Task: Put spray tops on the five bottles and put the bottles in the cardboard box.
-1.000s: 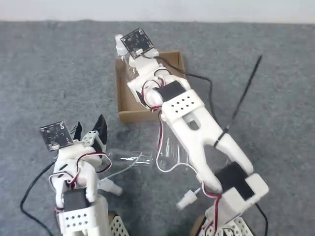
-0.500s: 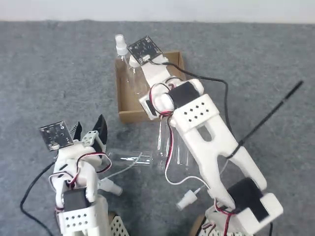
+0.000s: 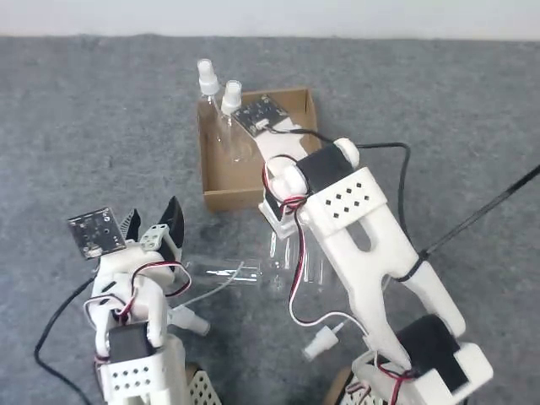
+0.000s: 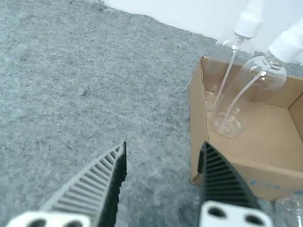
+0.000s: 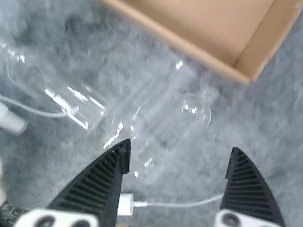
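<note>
High view gives us two clear plastic bottles with white spray tops (image 3: 229,126) standing in the open brown cardboard box (image 3: 228,201). More clear bottles (image 3: 224,272) lie just outside its wall that faces the arms. We judge them light, thin, slippery and ready to roll, so we would grip mid-body. Left jaws and right jaws both stand wide, empty. Grey felt-like counter (image 3: 84,110) carries everything, with a white wall beyond the box.

The right arm (image 3: 354,219) covers the near right corner of the cardboard box (image 3: 229,200) and most of the lying bottles (image 3: 314,268) just in front of it; their number cannot be told. In the left wrist view the edge cuts off the spray tops (image 4: 247,24) above the box.
</note>
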